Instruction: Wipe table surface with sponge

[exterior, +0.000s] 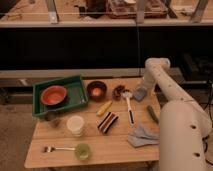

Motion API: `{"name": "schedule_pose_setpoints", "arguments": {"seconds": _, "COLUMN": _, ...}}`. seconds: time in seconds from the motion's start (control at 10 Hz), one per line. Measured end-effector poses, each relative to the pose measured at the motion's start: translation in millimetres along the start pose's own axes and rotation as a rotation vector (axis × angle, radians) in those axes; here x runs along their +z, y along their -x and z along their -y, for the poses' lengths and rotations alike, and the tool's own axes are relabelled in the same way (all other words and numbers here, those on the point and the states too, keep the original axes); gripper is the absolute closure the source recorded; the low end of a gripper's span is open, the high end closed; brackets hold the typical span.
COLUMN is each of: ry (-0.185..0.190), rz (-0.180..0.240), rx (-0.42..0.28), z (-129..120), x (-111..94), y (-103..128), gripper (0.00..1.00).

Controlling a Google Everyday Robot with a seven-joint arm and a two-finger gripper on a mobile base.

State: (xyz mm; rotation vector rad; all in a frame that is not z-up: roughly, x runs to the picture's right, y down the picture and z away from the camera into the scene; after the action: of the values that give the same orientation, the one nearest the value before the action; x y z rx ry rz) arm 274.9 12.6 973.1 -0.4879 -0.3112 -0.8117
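The white arm reaches in from the right side of the wooden desk (117, 149), and its end effector (143, 87) is down at the far right part of the desk, right at the blue-grey sponge (138, 95). The two look to be touching, but I cannot tell whether the end effector is open or closed, or whether it has hold of the sponge (the arm's own bulk covers that spot).

The sponge lies on the desk just right of a white spoon (129, 106) and near a small dark brownish object (119, 91). Left of that stands a dark bowl (96, 90), and further left a green tray (75, 96) holds an orange bowl (53, 95). Nearer the front are a yellow item (104, 107), a dark striped object (108, 122), a white cup (76, 125), a fork (54, 148) beside a small green cup (82, 151), a crumpled grey cloth (141, 136) and a green vegetable (152, 114).
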Motion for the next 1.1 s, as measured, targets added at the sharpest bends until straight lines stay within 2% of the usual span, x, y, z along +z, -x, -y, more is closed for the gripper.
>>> {"name": "schedule_pose_setpoints", "arguments": {"seconds": 0.3, "ry": 0.001, "rz": 0.018, "rx": -0.015, "z": 6.3, "x": 3.4, "y": 6.1, "gripper": 0.35}}
{"name": "schedule_pose_setpoints", "arguments": {"seconds": 0.8, "ry": 0.024, "rz": 0.048, "rx": -0.027, "z": 7.8, "x": 20.0, "y": 15.9, "gripper": 0.36}}
{"name": "schedule_pose_setpoints", "arguments": {"seconds": 1.1, "ry": 0.034, "rz": 0.045, "rx": -0.016, "z": 3.4, "x": 20.0, "y": 13.3, "gripper": 0.62}}
